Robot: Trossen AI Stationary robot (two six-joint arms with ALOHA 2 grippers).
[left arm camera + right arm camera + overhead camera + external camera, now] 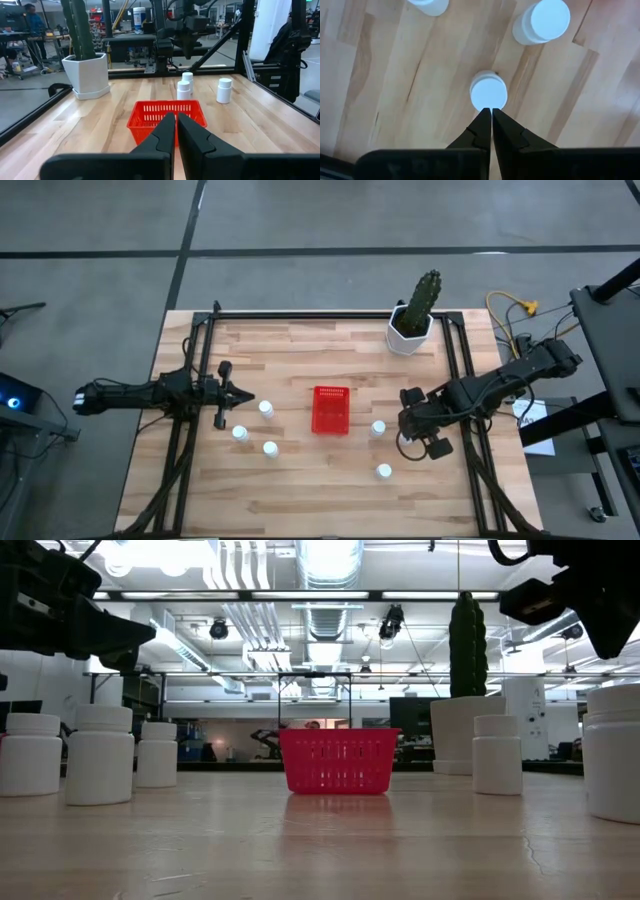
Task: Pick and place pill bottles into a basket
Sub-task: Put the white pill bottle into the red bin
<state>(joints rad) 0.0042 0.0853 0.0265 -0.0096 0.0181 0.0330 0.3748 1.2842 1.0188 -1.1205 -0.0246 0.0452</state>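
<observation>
Red basket [331,409] sits mid-table with no bottles visible inside, pill bottles [266,408] loose on both sides, so I've got the right gripper [491,111] pinched shut above one, left gripper [176,117] also shut, facing the basket.

The basket [331,409] stands mid-table. To its left stand three pill bottles [266,409] (one nearest it, two farther out), to its right three more [378,428], and behind it to the right, at the table's edge, the cactus pot [410,332].
</observation>
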